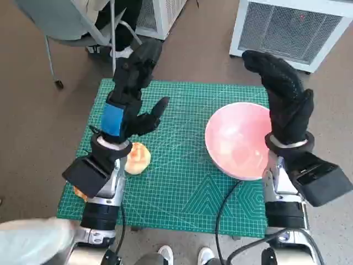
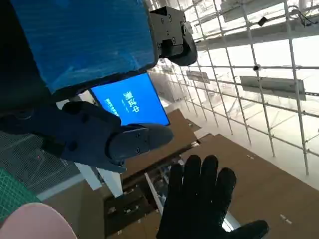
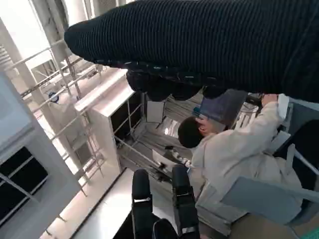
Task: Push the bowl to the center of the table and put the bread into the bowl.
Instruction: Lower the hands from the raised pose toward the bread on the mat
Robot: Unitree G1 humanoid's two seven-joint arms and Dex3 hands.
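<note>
A pink bowl (image 1: 237, 141) sits on the right half of the green cutting mat (image 1: 182, 182); its pale pink rim (image 2: 35, 221) shows in a corner of the left wrist view. A golden bread roll (image 1: 137, 158) lies on the mat's left side, partly hidden by my left forearm. My left hand (image 1: 131, 91) is raised above the mat, fingers spread, holding nothing. My right hand (image 1: 284, 94) in its glove is raised by the bowl's right edge, fingers apart and empty. The left wrist view shows my left hand (image 2: 94, 129) and the gloved right hand (image 2: 204, 204).
A chair with grey legs (image 1: 77, 27) and a seated person (image 3: 234, 154) are beyond the table's far left. White slatted units (image 1: 292, 30) stand on the floor at the far right. An orange object (image 1: 79, 192) peeks from under my left forearm.
</note>
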